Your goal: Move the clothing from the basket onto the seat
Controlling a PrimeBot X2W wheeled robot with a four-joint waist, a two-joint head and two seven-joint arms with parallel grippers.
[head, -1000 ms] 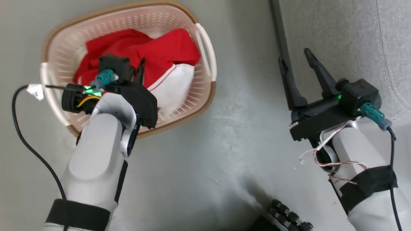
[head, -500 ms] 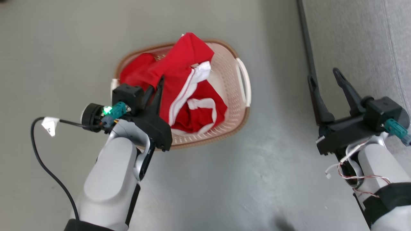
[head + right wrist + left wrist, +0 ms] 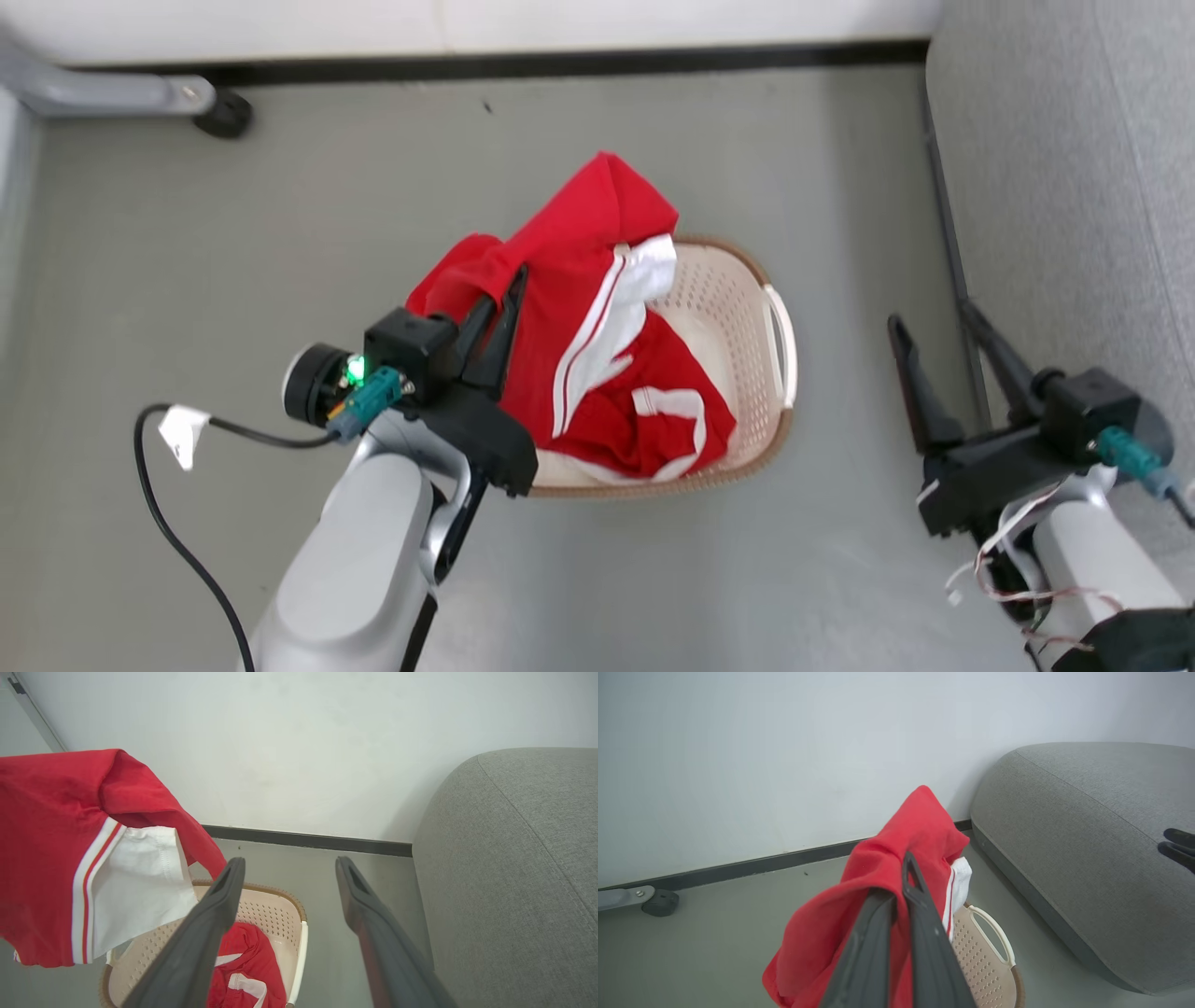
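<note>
We see the left forearm (image 3: 359, 560) rising from the lower edge of the head view, with its wrist (image 3: 467, 434) angled up and to the right. The left jaws are pressed together, clamping the clothing (image 3: 569, 280) between their two dark fingers (image 3: 507, 322). The right forearm (image 3: 1092, 569) enters at the lower right. The right jaws stand spread wide and empty, their tips pointing up the view.
</note>
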